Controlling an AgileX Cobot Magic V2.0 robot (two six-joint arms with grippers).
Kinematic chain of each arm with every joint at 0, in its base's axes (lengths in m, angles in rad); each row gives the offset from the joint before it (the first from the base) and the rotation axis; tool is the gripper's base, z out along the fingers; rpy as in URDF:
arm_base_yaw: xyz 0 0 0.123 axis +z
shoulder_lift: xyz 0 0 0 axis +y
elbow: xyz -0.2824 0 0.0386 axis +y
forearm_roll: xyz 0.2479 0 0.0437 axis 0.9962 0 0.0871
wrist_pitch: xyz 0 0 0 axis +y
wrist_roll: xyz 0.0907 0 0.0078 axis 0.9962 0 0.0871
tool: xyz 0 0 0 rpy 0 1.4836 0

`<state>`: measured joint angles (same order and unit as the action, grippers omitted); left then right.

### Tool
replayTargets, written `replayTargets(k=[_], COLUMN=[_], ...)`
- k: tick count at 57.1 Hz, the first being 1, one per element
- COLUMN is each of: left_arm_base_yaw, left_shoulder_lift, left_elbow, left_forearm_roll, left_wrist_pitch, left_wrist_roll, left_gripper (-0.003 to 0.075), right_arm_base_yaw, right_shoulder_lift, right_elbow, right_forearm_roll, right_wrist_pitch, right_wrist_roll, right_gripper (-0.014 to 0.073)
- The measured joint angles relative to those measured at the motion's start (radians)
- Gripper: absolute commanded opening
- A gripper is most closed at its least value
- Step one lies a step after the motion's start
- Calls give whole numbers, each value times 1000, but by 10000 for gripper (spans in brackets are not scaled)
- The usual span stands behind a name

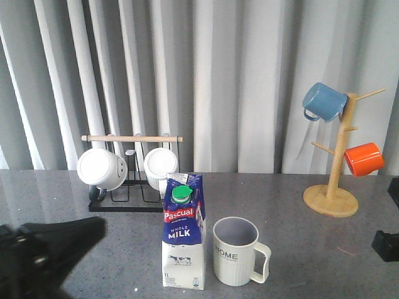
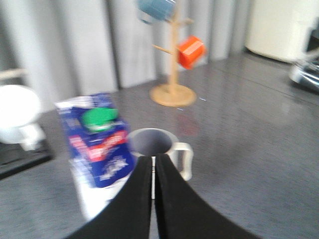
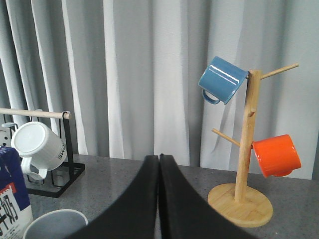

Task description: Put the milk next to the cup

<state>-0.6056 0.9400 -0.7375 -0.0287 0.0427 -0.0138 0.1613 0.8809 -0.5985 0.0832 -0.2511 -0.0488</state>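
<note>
Already the milk [image 1: 183, 233] stands upright just beside the cup [image 1: 236, 251] on the counter [image 1: 312, 249], ahead of the clenched, empty left hand [image 2: 153, 164]. Judged best: back away straight, without nudging the carton.

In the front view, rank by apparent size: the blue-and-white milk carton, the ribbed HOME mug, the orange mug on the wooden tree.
1. Blue-and-white milk carton, clearly the tallest.
2. Pale ribbed HOME mug.
3. Orange mug, smallest as seen, but it hangs farther back, so its true size against the HOME mug is unsure.
</note>
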Motion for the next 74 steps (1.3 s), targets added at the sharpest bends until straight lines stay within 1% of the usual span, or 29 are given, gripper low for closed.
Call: replayTargets(k=[10,20,30,46,57,63,74], left_arm_base_yaw=[158,256,342,473,496,497,497], left_shoulder_lift=[-256,-468,-607,-812,-935,-949,-952], left_elbow=[254,518,669,754,761,761,761], left_forearm_roll=[3,13,23,50,50,43,29], left_wrist_pitch=[-113,-230,-245,-236,-94,-11,22], left_wrist_roll=[67,119,127,127,112,108,108], left_gripper=[-8,-8,-8,-7,-7,-7,-7], right_arm_base_yaw=[0,0,0,0,0,0,0], right_shoulder_lift=[0,0,0,0,0,0,0], right_elbow=[0,0,0,0,0,0,0], right_forearm_roll=[0,0,0,0,0,0,0], right_wrist_pitch=[0,0,0,0,0,0,1], right_wrist_roll=[0,0,0,0,0,0,0], right_gripper=[-8,-8,-8,-8,-8,-8,-8])
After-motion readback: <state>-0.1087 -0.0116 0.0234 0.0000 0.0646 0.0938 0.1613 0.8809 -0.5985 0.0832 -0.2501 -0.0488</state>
